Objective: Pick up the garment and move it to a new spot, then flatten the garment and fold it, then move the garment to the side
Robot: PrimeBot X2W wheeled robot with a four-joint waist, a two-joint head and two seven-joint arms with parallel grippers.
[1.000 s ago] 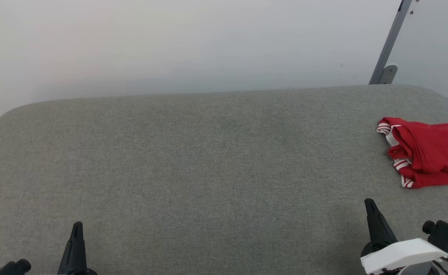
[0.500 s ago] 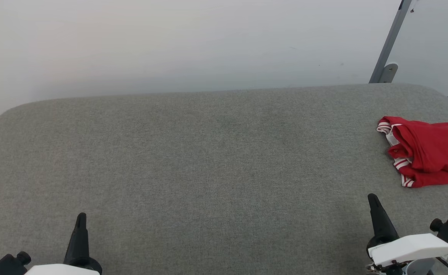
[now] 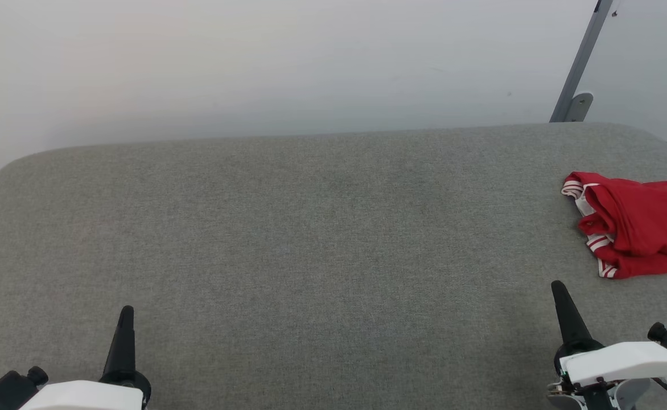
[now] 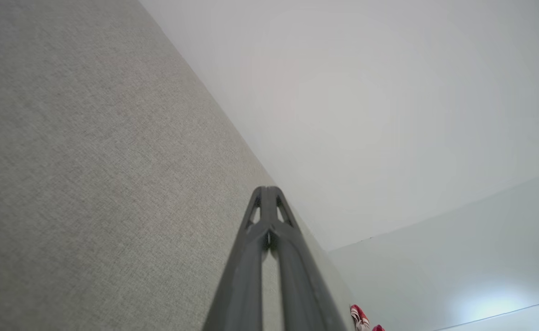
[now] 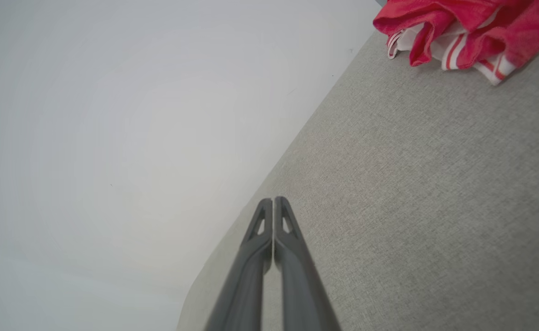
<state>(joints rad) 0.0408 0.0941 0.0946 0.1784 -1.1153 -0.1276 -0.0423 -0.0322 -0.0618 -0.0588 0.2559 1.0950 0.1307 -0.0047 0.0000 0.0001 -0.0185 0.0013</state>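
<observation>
The garment (image 3: 641, 225) is a crumpled red shirt with red-and-white striped trim, lying at the far right of the grey fabric surface (image 3: 322, 228) and cut off by the frame edge. It sits at the top right of the right wrist view as the garment (image 5: 458, 32), and a small scrap of the garment (image 4: 359, 317) peeks in at the bottom of the left wrist view. My right gripper (image 3: 556, 287) is shut and empty, a short way in front of the shirt. My left gripper (image 3: 126, 312) is shut and empty at the lower left, far from it.
A pale wall (image 3: 254, 68) rises right behind the surface's rounded back edge. A grey metal post (image 3: 581, 62) with a bracket stands at the back right corner. Bare grey fabric stretches between the two grippers.
Both grippers have crept forward, farther up the head view, with more of their white wrist housings showing. The shirt has not moved.
</observation>
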